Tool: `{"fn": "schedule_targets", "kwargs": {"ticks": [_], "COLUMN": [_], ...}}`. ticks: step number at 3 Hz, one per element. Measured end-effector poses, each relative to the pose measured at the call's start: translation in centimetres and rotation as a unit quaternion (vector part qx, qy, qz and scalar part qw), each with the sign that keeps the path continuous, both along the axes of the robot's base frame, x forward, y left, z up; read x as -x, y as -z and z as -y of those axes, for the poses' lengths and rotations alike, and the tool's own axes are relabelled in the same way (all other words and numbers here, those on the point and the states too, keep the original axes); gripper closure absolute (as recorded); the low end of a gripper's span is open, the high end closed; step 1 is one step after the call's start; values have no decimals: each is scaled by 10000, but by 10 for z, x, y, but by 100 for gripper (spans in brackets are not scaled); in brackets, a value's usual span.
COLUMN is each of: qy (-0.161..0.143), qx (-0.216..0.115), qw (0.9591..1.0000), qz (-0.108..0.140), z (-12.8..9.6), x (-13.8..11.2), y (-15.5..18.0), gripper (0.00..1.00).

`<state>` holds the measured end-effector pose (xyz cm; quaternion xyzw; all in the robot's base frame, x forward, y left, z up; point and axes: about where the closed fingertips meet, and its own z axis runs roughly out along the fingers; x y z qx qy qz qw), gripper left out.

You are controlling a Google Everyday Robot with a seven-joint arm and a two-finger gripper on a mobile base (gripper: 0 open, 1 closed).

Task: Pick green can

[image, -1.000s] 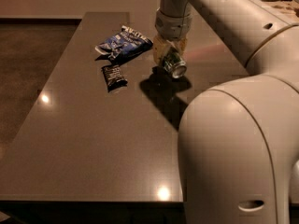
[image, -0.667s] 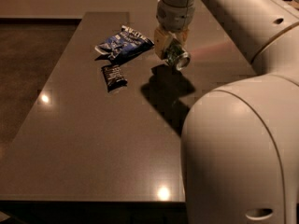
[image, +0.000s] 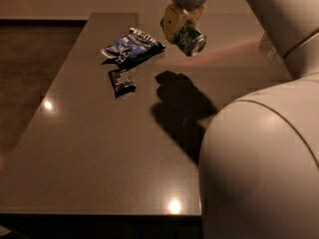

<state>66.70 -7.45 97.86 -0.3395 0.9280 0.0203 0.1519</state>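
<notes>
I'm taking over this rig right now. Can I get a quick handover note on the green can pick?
Gripper: at the top of the view, shut on the green can, which hangs tilted above the table.
Blue snack bag and black wrapper lie on the table, further left in the view.
Done: can grasped and off the surface.
Left: just hold it securely.

The gripper point(image: 180, 28) holds the can point(image: 189, 36) above the table point(image: 99, 158), right of the snack bag point(image: 130, 47).
</notes>
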Motion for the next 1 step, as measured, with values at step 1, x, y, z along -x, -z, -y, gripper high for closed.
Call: {"fn": "schedule_targets", "kwargs": {"ticks": [1], "qy": [2], "qx": [-58], "qw": [9999], "qz": [118], "z": [-5], "x": [-8], "y": [1], "gripper": [100]}}
